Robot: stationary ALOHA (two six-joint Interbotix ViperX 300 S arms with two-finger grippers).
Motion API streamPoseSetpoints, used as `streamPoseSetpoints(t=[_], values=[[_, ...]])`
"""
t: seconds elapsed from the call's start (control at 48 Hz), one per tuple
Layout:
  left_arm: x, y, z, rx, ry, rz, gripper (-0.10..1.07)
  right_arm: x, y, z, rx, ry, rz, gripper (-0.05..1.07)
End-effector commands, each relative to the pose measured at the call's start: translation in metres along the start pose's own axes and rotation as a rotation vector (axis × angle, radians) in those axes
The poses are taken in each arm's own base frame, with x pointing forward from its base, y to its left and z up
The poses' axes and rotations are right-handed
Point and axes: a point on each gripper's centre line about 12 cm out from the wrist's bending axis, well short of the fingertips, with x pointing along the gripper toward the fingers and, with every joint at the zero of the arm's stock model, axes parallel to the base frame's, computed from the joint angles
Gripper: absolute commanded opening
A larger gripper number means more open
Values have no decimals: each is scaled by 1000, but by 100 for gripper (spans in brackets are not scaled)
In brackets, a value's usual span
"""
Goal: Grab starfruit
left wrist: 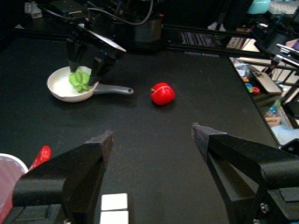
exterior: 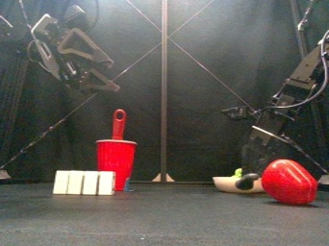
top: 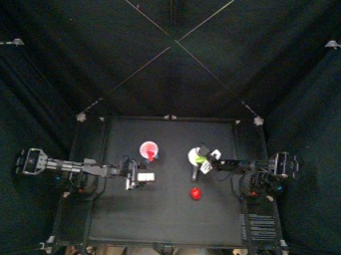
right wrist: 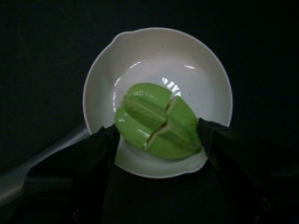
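The starfruit (right wrist: pixel 156 121) is a yellow-green ridged lump lying in a white pan (right wrist: pixel 128 61). My right gripper (right wrist: pixel 163 150) hangs just over it, open, one jaw on each side of the fruit and nothing held. From above, the starfruit (top: pixel 200 155) sits right of the table's middle with the right gripper (top: pixel 208 162) over it. In the left wrist view the starfruit (left wrist: pixel 79 80) shows under the right arm's jaws. My left gripper (left wrist: pixel 152 149) is open and empty, raised over the table's left part (top: pixel 134 171).
A small red item (top: pixel 196 190) lies in front of the pan (exterior: pixel 232 184), large at the right of the front view (exterior: pixel 290 181). A red cup (exterior: pixel 115 161) with a red handle in it and a row of white blocks (exterior: pixel 87 183) stand at the left.
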Motion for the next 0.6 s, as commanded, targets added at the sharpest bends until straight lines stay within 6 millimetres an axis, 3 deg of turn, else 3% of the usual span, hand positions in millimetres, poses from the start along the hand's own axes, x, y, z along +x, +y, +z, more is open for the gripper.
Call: streamPoseSetpoints(t=[0.0, 0.583], values=[[1, 1, 6, -1, -19, 2, 104, -1, 0, 8, 11, -19, 1, 100], [1, 0, 5, 1, -17, 1, 104, -1, 3, 10, -1, -25, 7, 95]])
